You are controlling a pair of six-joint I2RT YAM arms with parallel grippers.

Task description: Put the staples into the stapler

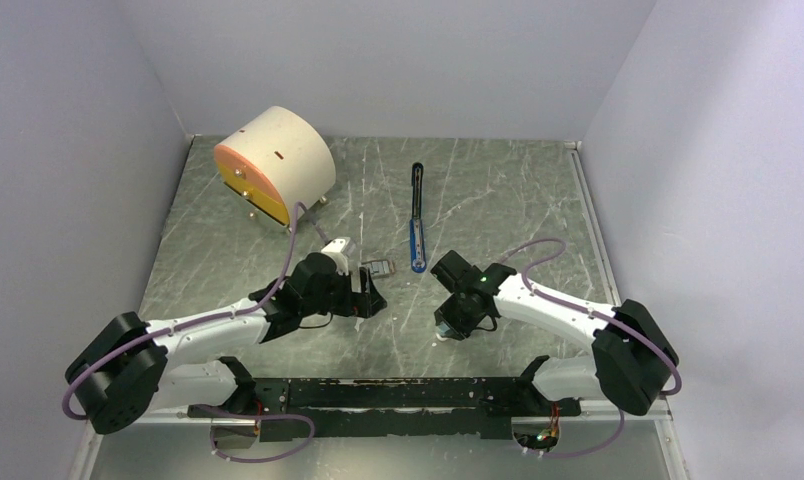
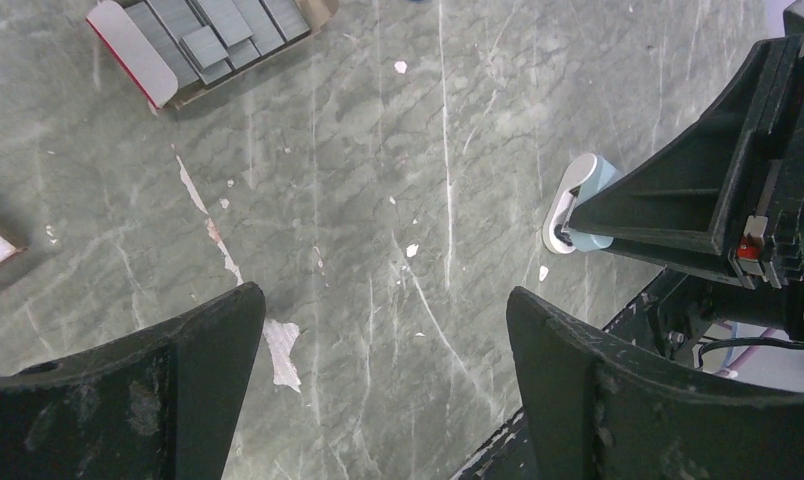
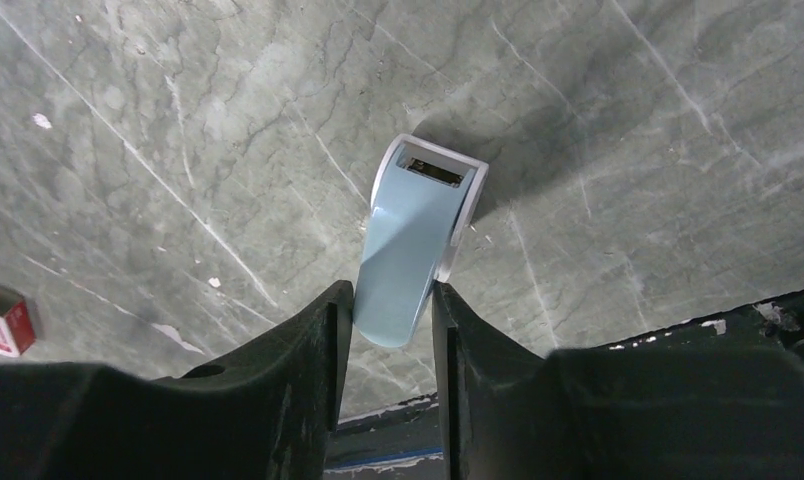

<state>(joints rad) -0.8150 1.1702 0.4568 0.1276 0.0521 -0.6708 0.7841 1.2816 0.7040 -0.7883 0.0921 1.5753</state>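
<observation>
1. A top view and 2 wrist views are showing 2 robot arms reaching over a grey-green marbled table (image 1: 498,200).
2. The stapler (image 1: 417,218), small, light-blue and white, is between the fingers of the right gripper. The left arm is not touching it.
3. The staples (image 2: 218,35), small dark-grey blocks, are sitting in an open box (image 2: 128,45) with a red-and-white flap, just ahead of the left arm.
4. The left gripper (image 2: 383,330) is hovering over bare table short of the box, its 2 fingers wide apart and holding nothing.
5. The right gripper (image 3: 390,300) is squeezing its 2 fingers against the sides of the light-blue and white stapler (image 3: 418,240), whose far end is resting on the table.
6. A cream drum (image 1: 275,165) with an orange face is standing at the far left corner, well apart from everything else.
7. Progress, as a judgement: the task is looking barely begun. No staples are out of the box, and none are in the stapler as far as the views are showing. Whether the stapler is open for loading is hard to tell.
8. What is remaining: picking up a block of staples, carrying it to the stapler, seating it and closing the stapler.
</observation>
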